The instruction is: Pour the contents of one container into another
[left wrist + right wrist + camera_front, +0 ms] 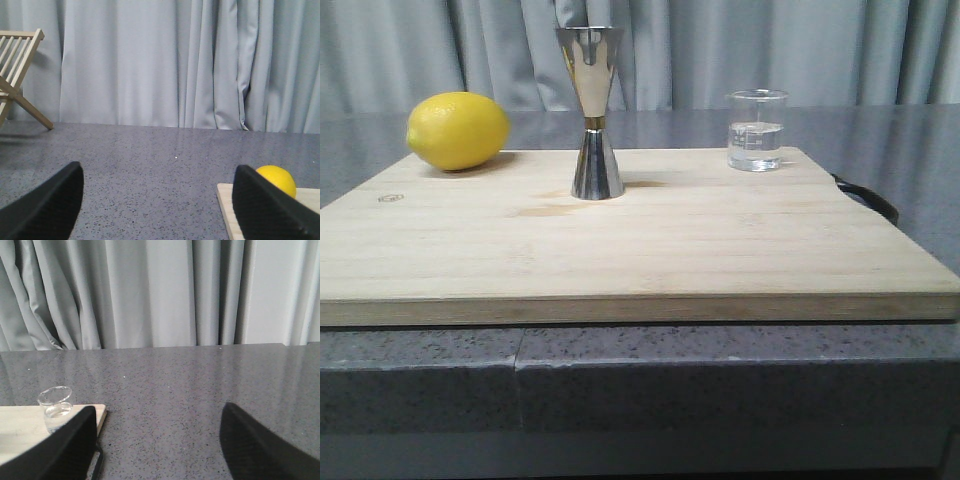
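Both claws, left (157, 205) and right (157, 442), gape empty; beaker (757, 130) (seemingly part-filled) stands apart from jigger (592, 112).

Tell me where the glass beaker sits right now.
In the front view the glass beaker stands upright at the far right corner of the wooden cutting board, right of the steel jigger, apart from it.

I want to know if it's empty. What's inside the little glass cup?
The glass beaker holds clear liquid, about halfway up. Nothing else shows inside. The steel jigger beside it is opaque, so its inside is hidden.
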Controlling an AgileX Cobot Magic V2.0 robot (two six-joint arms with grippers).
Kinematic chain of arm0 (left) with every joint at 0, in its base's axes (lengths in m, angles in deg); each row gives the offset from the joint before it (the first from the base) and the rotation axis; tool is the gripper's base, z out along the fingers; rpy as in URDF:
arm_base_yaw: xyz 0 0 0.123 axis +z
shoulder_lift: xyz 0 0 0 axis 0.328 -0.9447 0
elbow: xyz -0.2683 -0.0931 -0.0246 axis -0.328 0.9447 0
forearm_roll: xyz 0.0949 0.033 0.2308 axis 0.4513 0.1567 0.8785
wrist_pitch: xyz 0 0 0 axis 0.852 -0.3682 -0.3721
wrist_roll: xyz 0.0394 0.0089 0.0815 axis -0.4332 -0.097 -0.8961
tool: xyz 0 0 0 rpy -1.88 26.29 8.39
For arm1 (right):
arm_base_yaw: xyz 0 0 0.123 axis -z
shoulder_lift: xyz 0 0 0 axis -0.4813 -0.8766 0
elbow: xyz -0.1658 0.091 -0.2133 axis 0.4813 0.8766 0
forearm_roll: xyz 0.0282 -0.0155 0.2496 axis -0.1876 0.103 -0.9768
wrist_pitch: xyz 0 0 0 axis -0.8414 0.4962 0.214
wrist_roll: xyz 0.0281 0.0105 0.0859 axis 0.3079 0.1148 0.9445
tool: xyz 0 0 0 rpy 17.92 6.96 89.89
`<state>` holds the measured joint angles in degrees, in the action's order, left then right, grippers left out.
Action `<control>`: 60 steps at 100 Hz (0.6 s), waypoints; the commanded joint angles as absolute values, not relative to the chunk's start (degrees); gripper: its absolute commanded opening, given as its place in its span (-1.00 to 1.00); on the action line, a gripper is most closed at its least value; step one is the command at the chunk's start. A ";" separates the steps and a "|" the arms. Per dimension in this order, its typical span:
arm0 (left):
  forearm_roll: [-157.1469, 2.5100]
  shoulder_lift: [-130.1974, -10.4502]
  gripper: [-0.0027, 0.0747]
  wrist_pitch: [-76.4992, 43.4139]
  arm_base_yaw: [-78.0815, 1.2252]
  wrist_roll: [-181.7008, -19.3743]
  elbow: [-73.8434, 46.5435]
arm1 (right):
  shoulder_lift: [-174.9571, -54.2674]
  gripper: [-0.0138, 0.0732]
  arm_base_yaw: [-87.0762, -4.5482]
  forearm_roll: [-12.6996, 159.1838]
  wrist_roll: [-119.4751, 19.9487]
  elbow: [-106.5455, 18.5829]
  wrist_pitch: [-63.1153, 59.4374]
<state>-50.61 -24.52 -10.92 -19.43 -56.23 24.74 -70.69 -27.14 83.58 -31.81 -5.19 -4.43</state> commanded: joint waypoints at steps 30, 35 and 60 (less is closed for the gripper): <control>-51.15 -25.75 0.62 -5.64 -19.38 -55.87 22.94 | -71.74 0.46 -26.95 83.58 -32.56 -7.22 -9.43; -51.15 -25.75 0.62 -5.65 -19.38 -55.87 22.94 | -71.74 0.46 -26.95 83.58 -32.56 -7.22 -9.26; -50.71 -26.74 0.62 -9.87 -19.38 -55.87 21.11 | -71.93 0.46 -26.95 83.58 -32.56 -7.34 -7.81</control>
